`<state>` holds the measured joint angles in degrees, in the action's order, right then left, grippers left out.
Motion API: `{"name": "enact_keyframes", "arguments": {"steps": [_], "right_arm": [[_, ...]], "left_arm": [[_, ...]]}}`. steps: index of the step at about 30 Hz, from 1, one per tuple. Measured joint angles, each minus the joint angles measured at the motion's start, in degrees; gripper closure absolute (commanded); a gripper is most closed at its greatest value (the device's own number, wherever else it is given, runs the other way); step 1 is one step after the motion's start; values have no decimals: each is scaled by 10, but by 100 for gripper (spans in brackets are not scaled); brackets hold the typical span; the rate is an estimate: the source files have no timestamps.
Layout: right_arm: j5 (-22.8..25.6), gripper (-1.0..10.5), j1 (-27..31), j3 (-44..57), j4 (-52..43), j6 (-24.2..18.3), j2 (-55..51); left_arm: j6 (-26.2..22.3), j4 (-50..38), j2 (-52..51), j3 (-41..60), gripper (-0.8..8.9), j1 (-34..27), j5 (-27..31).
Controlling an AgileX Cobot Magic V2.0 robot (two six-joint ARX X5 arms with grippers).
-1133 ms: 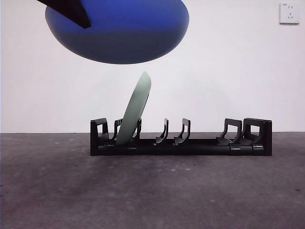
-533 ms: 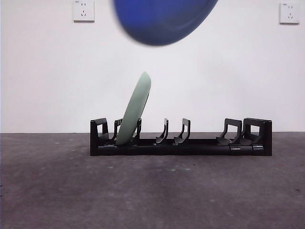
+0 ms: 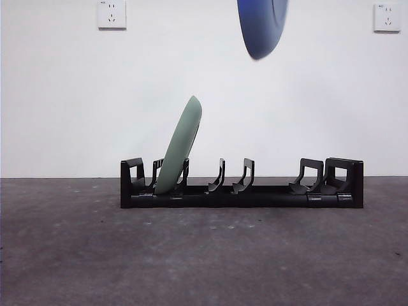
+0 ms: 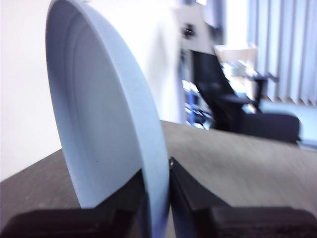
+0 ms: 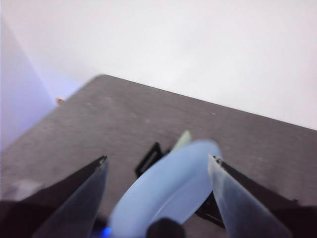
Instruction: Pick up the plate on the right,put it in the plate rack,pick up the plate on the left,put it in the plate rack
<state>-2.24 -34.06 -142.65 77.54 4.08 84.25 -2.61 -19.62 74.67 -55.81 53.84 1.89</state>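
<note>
Since the earlier frames the blue plate [image 3: 262, 27] has swung from a broad, nearly flat disc high on the left to a narrow, edge-on shape high and right of centre, well above the plate rack [image 3: 242, 186].

From the front, that rack lies long and low across the table [image 3: 204, 255]. A pale green plate [image 3: 181, 146] already stands in the slot near its left end, leaning with its top toward the right. The middle and right prong pairs hold nothing. The blue plate's lower edge hangs well clear of the prongs, roughly over the gap between the middle pair and the right pair. No gripper shows in this view.

From the left wrist, the left gripper [image 4: 157, 198] pinches the blue plate [image 4: 99, 119] by its rim, one black jaw on each face, with the plate standing upright.

From the right wrist, the right gripper [image 5: 156, 191] has its jaws spread wide and holds nothing. Between them, lower down, the blue plate [image 5: 171, 186] is seen pale and blurred, with the rack [image 5: 148, 161] and a sliver of the green plate [image 5: 184, 139] just past it. This arm is moving above.

With one plate racked, the step in hand looks like the second placement. Next the plate must be lined up over a free prong pair, kept upright, and lowered between the prongs before letting go.
</note>
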Motion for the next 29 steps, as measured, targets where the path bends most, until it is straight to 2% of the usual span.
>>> {"name": "enact_keyframes", "arguments": {"steps": [3, 9, 18, 23, 29], "right_arm": [[-24, 600, 0, 10, 0, 5, -21], [-38, 600, 0, 59, 0, 10, -57], [-38, 600, 0, 174, 0, 11, -98], [-38, 600, 0, 230, 0, 11, -120], [-37, 600, 0, 269, 0, 13, -148]], "left_arm": [[46, -54, 37, 0, 822, -14, 35], [78, -92, 91, 0, 822, -36, 61], [83, -80, 182, -68, 822, -48, 86], [78, -44, 217, -128, 822, -58, 103], [76, -29, 256, -136, 822, -76, 111]]}}
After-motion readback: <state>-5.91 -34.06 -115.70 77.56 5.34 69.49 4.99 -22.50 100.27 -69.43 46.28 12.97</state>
